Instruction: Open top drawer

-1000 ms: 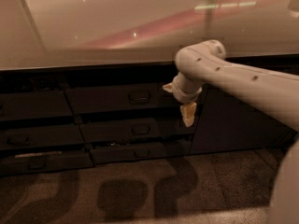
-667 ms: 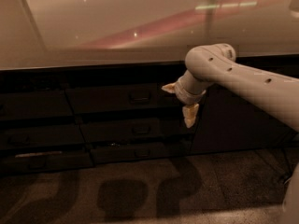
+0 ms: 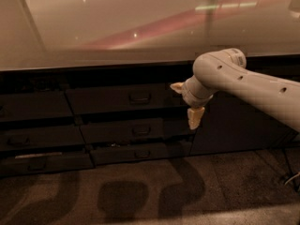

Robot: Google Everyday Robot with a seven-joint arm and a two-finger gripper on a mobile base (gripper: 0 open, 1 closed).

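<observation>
bottom of frame: dark speckled floor (image 3: 140, 196), soft rounded shadows lying across it.

right side, middle height: white arm (image 3: 253, 86) comes in from the right edge and bends at a rounded wrist joint. gripper (image 3: 186, 102) sits at its left end, right of frame centre. pincer spread wide: one cream finger (image 3: 195, 117) points down, the other points left. nothing held between them.

behind the gripper, centre of frame: top drawer (image 3: 103, 101), wide dark front just under the counter edge, small bar handle (image 3: 139, 97) at its middle. gripper is at the right end of this front, well to the right of the handle. cannot tell if the left-pointing finger touches the front. drawer looks shut or nearly so; too dark to be sure.

below it: middle drawer front (image 3: 112, 131) and bottom drawer front (image 3: 117, 153), each shallower and narrower, with like handles.

left of frame: another stack of dark drawers (image 3: 33, 125). right of the stack, behind the arm: plain dark cabinet door (image 3: 234, 130).

upper half of frame, farthest: pale glossy countertop (image 3: 117, 27), reddish streak and small light spots reflected in it.
</observation>
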